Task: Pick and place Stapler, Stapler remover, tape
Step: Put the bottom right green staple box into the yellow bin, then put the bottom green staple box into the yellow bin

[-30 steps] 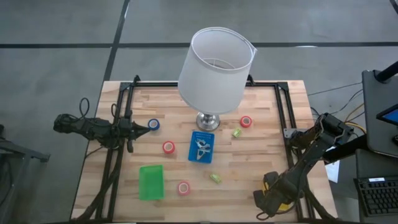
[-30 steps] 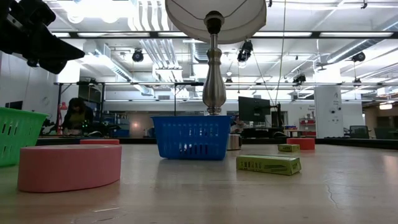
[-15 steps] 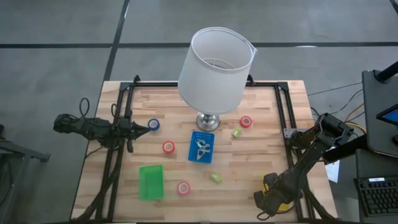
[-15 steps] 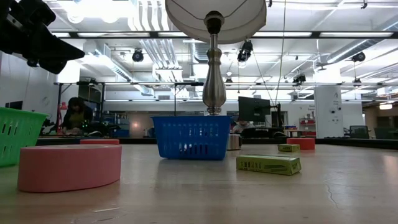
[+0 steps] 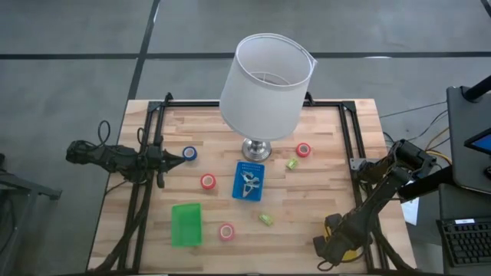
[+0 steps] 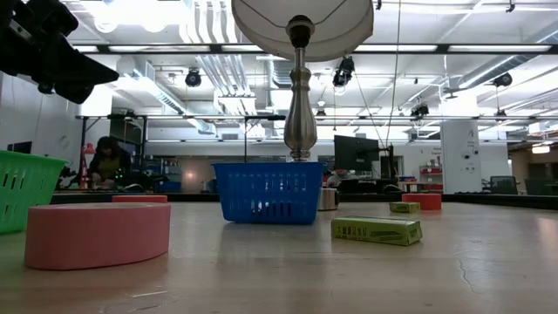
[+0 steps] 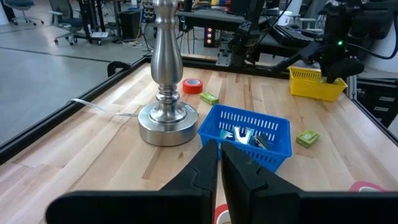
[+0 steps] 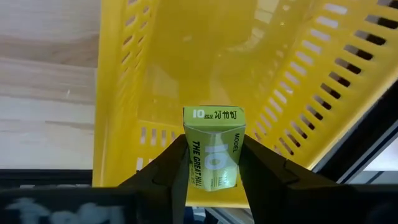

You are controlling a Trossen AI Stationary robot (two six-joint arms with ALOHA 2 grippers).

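My right gripper (image 5: pixel 335 244) is at the table's near right corner, over the yellow bin (image 8: pixel 124 93), and is shut on a small green box (image 8: pixel 212 155). My left gripper (image 7: pixel 221 163) is shut and empty at the table's left side, beside the blue tape roll (image 5: pixel 189 153). Three red tape rolls (image 5: pixel 208 182) (image 5: pixel 226 231) (image 5: pixel 304 150) lie flat on the wood. A small blue basket (image 5: pixel 248 182) holds metal pieces. My right gripper pinches the small green box by its two long side faces (image 8: pixel 191 163) between its two fingers. The fingers point down into the yellow bin. The box's printed end faces the wrist camera. Whether the box touches the bin's floor I cannot tell.
A tall lamp with a white shade (image 5: pixel 266 84) stands on its metal base (image 5: pixel 256 149) at the table's middle, just beyond the blue basket. A green bin (image 5: pixel 186 225) sits near left. Two more small green boxes (image 5: pixel 291 163) (image 5: pixel 265 219) lie on the wood.
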